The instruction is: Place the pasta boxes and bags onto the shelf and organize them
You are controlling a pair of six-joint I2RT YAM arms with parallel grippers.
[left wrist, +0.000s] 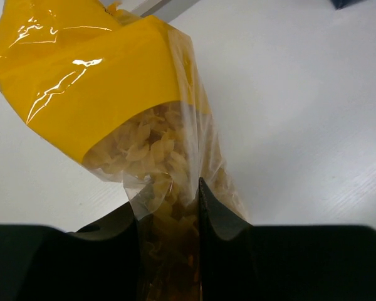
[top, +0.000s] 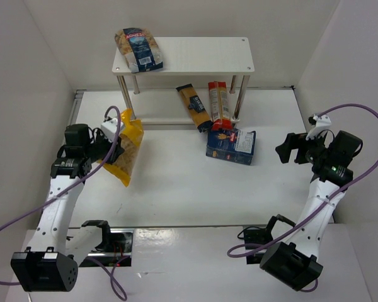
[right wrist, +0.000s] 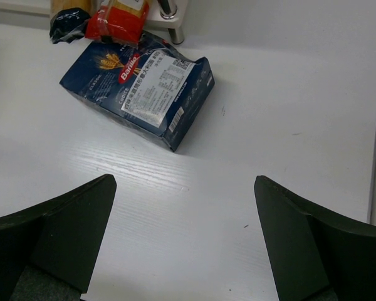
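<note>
One yellow bag (top: 127,151), one clear bag (top: 138,50), one box (top: 232,146), two spaghetti packs (top: 195,107) (top: 219,105).

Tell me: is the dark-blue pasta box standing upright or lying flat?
Lying flat. The dark-blue box rests on its broad face on the table, label side up, in front of the shelf.

Bag (top: 125,151) yellow/clear, box (top: 232,146) dk-blue w/ white label, shelf (top: 201,55) white, spag pack (top: 219,107) red-orange.
</note>
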